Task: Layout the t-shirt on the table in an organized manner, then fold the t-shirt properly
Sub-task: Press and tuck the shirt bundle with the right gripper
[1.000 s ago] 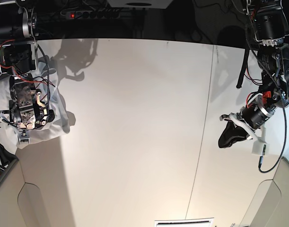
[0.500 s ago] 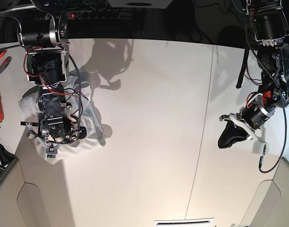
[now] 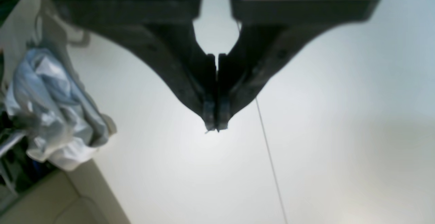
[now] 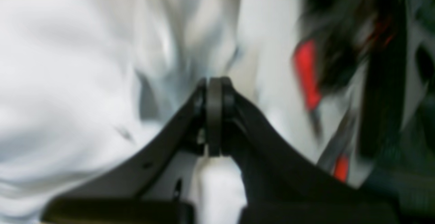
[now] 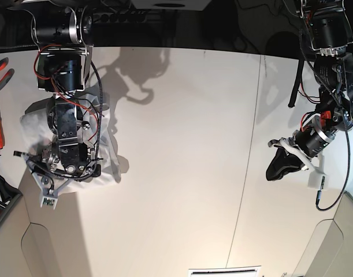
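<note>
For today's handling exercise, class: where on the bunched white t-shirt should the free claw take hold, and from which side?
The t-shirt lies crumpled on the table, partly under the right claw, which seems shut on a fold. I would grip the loose edge facing the table's middle, coming from that side, low and level: that edge looks clear of the right arm. The left claw is shut, so it must open first.

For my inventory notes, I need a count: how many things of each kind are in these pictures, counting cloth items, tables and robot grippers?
Cloth: 1, the t-shirt, bunched up.
Tables: 1, the table.
Grippers: 2, the right gripper, jaws shut on the t-shirt, and the left gripper, jaws shut on nothing.
Total: 4.
</note>
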